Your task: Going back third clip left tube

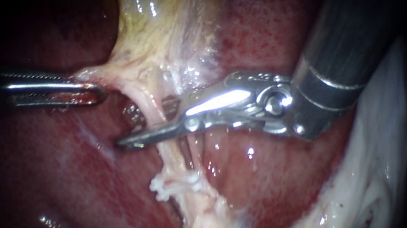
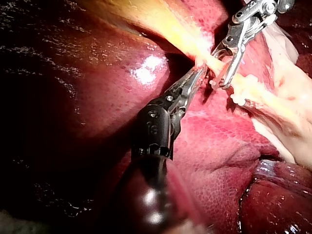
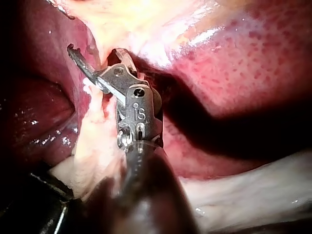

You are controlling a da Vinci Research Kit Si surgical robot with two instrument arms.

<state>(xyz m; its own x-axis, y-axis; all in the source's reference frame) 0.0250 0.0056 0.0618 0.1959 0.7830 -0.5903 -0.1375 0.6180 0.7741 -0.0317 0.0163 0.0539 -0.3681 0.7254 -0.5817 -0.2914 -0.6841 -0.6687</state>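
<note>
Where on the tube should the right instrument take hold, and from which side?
On the bare stretch of the tube above the white clip, coming from the right, across it. The left instrument, shut on pale tissue, holds the tube taut and upright, and the right instrument's open jaws straddle that stretch.

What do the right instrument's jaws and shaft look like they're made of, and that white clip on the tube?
Right instrument, jaws: bare polished metal, likely steel, given bright silvery glints. Shaft: dark with a dull sheen, possibly coated or composite. White clip: opaque, matte, probably plastic; too small to be sure.
</note>
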